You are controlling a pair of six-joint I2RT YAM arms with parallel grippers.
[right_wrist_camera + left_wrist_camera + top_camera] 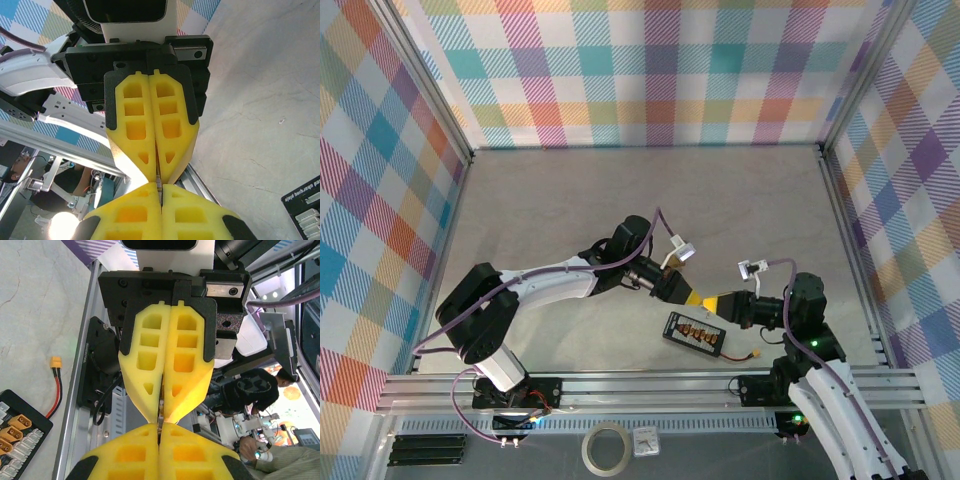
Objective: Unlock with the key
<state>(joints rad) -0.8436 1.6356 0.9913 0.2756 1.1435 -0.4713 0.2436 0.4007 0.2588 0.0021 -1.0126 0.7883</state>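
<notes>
Key (158,186) metal showed as a thin grey sliver right where the two sets of yellow fingertips met, nose to nose. It ran from the seam of the left gripper (157,176) into the seam of the right gripper (161,192). Both pairs of fingers were clenched tight, and each seemed to pinch one end of the key (160,414), though how much lay inside either seam was hidden. Judged from this, the task was at an early stage: the key was up off the table (570,200), shared between the fingertips and seated in no keyhole, so insertion and turning were still left. A black connector board (695,333) lay below and just beside the fingertips.
</notes>
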